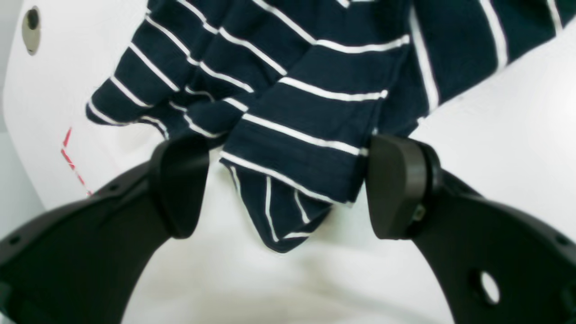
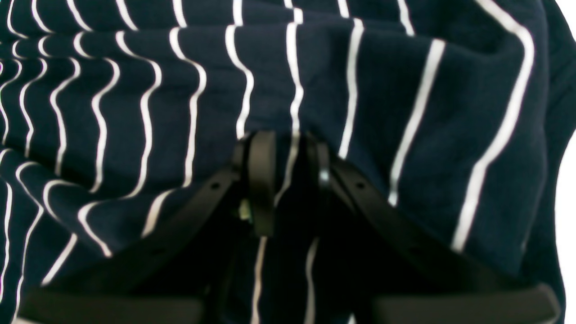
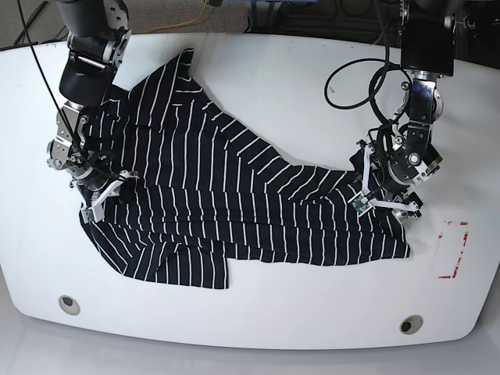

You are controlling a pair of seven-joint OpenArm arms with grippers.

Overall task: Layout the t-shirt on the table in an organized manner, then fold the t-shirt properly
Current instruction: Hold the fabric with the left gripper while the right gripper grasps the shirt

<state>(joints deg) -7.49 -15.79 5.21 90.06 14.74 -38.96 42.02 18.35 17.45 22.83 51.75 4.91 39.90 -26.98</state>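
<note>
Black soft-fabric t-shirt with thin white stripes (image 3: 234,211) lies spread but rumpled across the middle of the large white smooth tabletop (image 3: 258,320); one corner reaches toward the red-marked rectangle (image 3: 453,250) at the base view's right, the other end bunches at that view's left; lower edge doubled over in places, ripples running through the body.

Right gripper (image 2: 288,153): jaws drawn close together with a fold of striped cloth pinched between them; in the base view it sits at the shirt's bunched end (image 3: 98,191); cloth fans away from the pinch in waves.

Left gripper (image 1: 283,180): jaws spread wide, a folded corner of the shirt (image 1: 292,148) lying between the pads; nothing clamped; right-hand pad appears to touch the cloth's edge, left-hand pad stands apart from it.

Handling, as judged: light, limp, no stiffness of its own; it should drape and drag rather than slide as one piece, and layers may cling and come up together; not fragile. Best holds look to be edges and corners, hem or shoulder seam, a single layer if it can be separated; pulling both ends apart ought to flatten the ripples; a mid-panel pinch would likely only tent it.
</note>
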